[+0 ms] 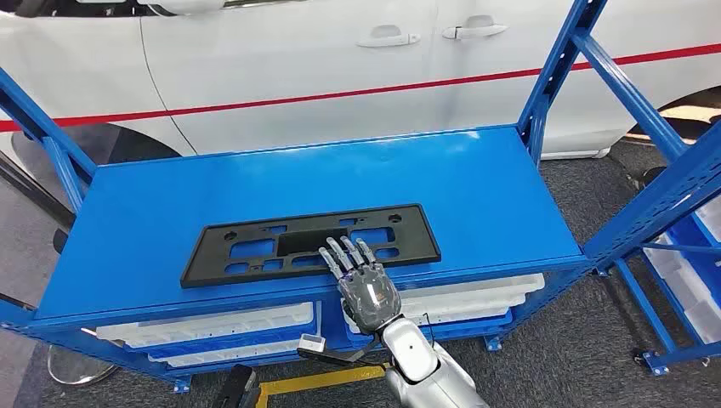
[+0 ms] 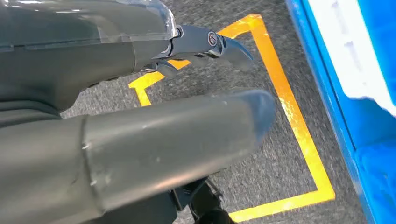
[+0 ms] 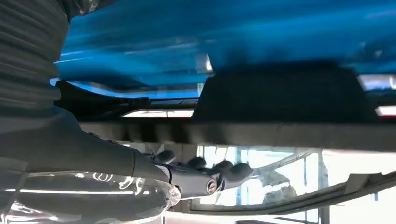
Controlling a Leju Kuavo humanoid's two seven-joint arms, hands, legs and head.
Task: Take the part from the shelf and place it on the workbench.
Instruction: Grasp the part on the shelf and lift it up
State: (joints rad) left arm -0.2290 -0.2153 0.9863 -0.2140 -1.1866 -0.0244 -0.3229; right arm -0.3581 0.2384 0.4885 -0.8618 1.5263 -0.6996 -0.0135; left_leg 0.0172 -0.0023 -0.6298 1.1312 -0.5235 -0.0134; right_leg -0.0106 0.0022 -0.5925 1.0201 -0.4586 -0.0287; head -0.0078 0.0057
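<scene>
Resting flat on the blue shelf [image 1: 170, 212], a black part [image 1: 246, 251], right hand [image 1: 366, 285] fingers [image 1: 344, 255] spread over its edge.

Black part [image 1: 310, 243] with cut-out slots sits on the bright blue shelf [image 1: 476, 183]. Silver-grey right hand [image 1: 364, 280] with darker fingers. Behind, a white car [image 1: 281, 59] carries a thin red stripe. Below, white bins [image 1: 212, 325] in the blue frame. Orange-yellow floor tape [image 2: 299, 126] crosses speckled grey carpet [image 2: 261, 158]; left hand [image 2: 140, 135] is matte grey.
</scene>
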